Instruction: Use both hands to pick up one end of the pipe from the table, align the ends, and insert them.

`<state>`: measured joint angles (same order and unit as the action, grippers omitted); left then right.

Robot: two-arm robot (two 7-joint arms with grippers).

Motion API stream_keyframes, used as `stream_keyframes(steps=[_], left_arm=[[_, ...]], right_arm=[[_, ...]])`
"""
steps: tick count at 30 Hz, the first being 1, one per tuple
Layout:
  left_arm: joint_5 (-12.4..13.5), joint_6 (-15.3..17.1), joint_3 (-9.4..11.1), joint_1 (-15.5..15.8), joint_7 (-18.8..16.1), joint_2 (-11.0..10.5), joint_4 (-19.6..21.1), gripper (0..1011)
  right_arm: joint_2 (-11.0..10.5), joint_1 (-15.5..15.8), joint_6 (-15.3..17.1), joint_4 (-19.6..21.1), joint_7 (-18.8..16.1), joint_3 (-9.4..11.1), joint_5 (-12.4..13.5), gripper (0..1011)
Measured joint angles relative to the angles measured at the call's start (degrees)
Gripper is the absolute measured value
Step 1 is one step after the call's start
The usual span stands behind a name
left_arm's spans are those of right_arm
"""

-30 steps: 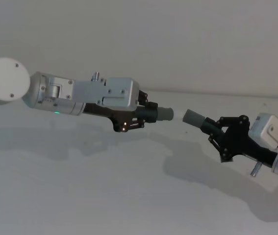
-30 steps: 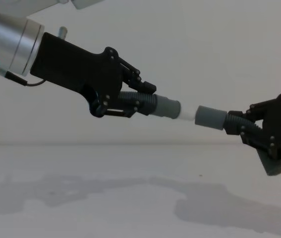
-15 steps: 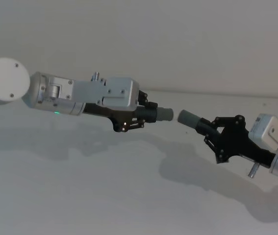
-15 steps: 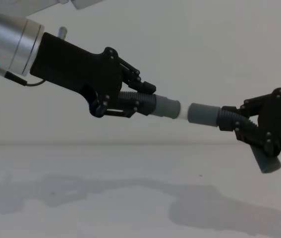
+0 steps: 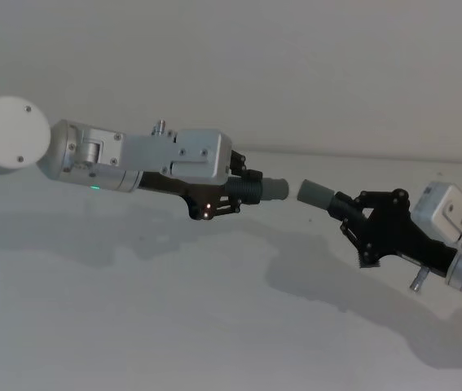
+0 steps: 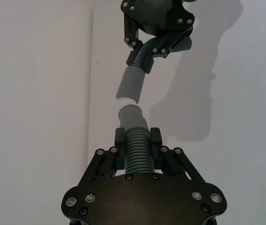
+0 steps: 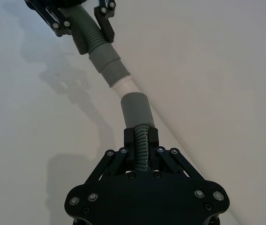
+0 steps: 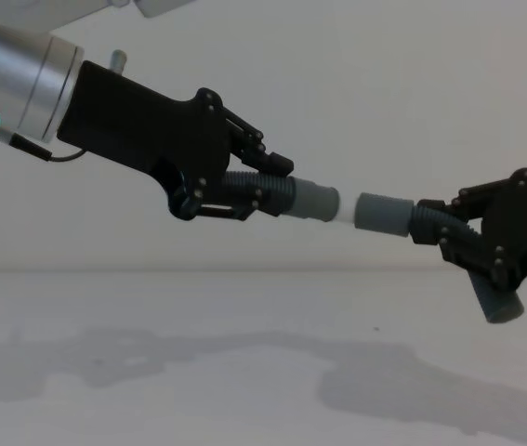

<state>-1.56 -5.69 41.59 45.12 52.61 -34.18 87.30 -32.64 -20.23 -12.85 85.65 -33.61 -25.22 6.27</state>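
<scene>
Both pipe pieces are held in the air above the white table [image 5: 173, 326]. My left gripper [image 8: 258, 190] is shut on the ribbed middle of one pipe piece [image 8: 311, 201], whose white tip [image 8: 342, 213] points right. My right gripper [image 8: 458, 237] is shut on the other pipe piece [image 8: 382, 214]; its plain grey socket faces that tip across a narrow gap. In the right wrist view, the socket [image 7: 135, 108] sits just short of the white tip [image 7: 123, 86]. In the left wrist view, my left gripper [image 6: 137, 140] grips the ribbed pipe [image 6: 137, 152].
A pale grey wall [image 5: 296, 65] rises behind the table's far edge. The arms' shadows [image 8: 384, 390] lie on the table [image 8: 151, 390] below the pipes. The free end of the right pipe piece [image 8: 502, 302] hangs below my right gripper.
My right gripper has carried its pipe piece leftward, narrowing the gap between the socket and the white tip. The left arm has held still.
</scene>
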Motion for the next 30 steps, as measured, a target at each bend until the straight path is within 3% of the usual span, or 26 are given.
stream_keyframes(steps=[30], left_arm=[[0.0,0.0,0.0,0.0,0.0,0.0,0.0,299]], right_arm=[[0.6,-0.2,1.5,-1.0,1.2,0.4,-0.2,142]])
